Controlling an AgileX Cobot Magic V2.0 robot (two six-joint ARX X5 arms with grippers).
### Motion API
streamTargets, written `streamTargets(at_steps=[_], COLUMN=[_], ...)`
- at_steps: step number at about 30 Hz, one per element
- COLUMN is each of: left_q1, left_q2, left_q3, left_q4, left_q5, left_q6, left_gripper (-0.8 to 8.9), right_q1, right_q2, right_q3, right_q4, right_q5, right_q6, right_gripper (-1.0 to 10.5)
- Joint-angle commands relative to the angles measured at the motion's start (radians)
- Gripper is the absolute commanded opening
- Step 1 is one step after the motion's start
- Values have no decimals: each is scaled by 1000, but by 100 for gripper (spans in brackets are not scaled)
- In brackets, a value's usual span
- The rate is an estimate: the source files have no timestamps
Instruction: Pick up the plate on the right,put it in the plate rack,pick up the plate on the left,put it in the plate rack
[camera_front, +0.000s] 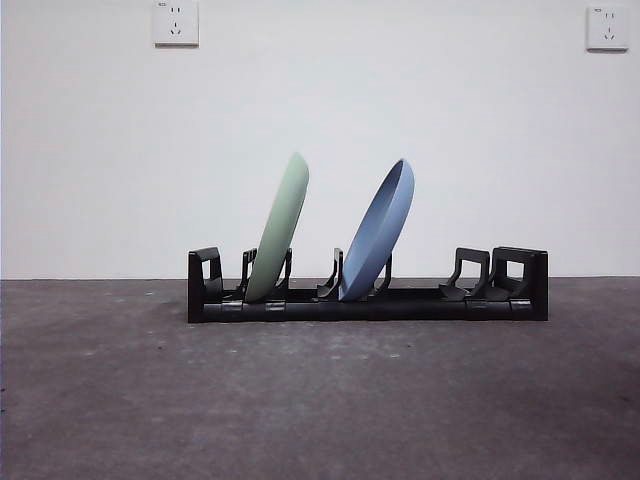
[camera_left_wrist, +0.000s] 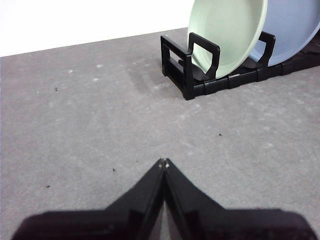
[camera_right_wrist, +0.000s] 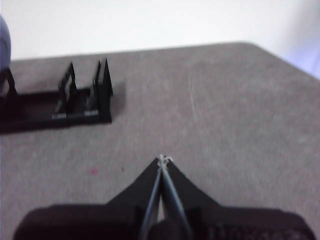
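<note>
The black plate rack (camera_front: 400, 303) stands across the grey table. A pale green plate (camera_front: 280, 228) leans in a slot near its left end, and a blue plate (camera_front: 380, 232) leans in a slot near its middle. The left wrist view shows the green plate (camera_left_wrist: 225, 32) in the rack (camera_left_wrist: 185, 70) with the blue plate (camera_left_wrist: 292, 30) behind it. My left gripper (camera_left_wrist: 163, 162) is shut, empty, above bare table short of the rack's end. My right gripper (camera_right_wrist: 163, 159) is shut and empty, off the rack's other end (camera_right_wrist: 85, 100), where an edge of the blue plate (camera_right_wrist: 3, 45) shows.
A white wall with two sockets (camera_front: 176, 22) (camera_front: 607, 27) rises behind the table. The rack's right slots (camera_front: 470, 275) hold nothing. The table's far edge and a rounded corner (camera_right_wrist: 250, 45) show in the right wrist view.
</note>
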Motion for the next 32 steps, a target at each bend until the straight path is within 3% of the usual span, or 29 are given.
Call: streamTargets(at_steps=[1,32], left_q1=[4,4], left_q2=[3,10], left_q3=[-10,-10], left_q4=[8,7], left_q5=[-2,-2], left_q6=[-5,-5], left_gripper=[-4,-4], right_q1=[-1,0], right_q2=[-3,-1], right_q3=[-10,-8], right_q4=[21,6], right_q5=[-2,-2], right_q6=[14,11], right_gripper=[2,2])
